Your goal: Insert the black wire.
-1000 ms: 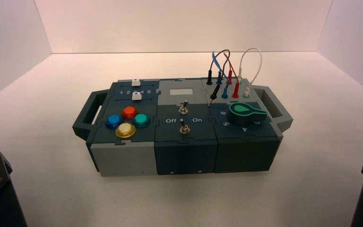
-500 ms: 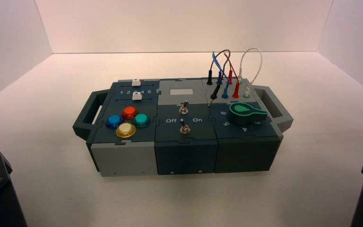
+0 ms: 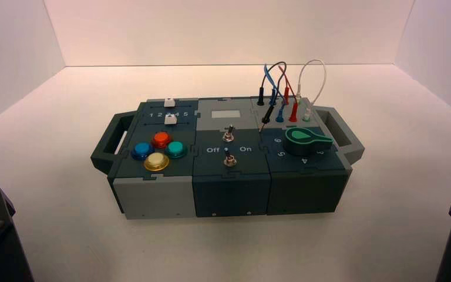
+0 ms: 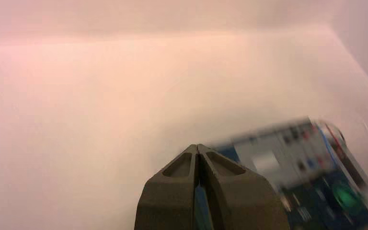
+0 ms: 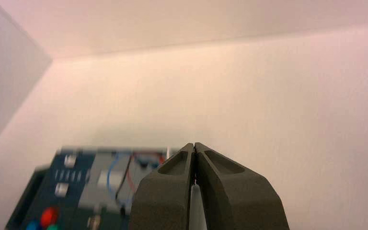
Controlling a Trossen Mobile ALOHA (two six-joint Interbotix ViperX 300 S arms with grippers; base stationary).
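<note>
The black wire (image 3: 275, 66) arches over the box's far right corner. One black plug (image 3: 260, 96) stands in a back-row socket. The other black plug (image 3: 266, 117) leans loose, its pin tip resting on the box top near the front row. In the right wrist view the black wire (image 5: 123, 179) shows as a dark loop. My left gripper (image 4: 198, 146) is shut and empty, moving above the table, away from the box. My right gripper (image 5: 194, 144) is shut and empty too, moving above the table.
The box (image 3: 229, 191) has handles at both ends. It bears blue, red and white wires (image 3: 320, 73), a green knob (image 3: 305, 138), two toggle switches (image 3: 228, 159), four coloured buttons (image 3: 156, 161) and two white sliders (image 3: 171, 119). White walls enclose the table.
</note>
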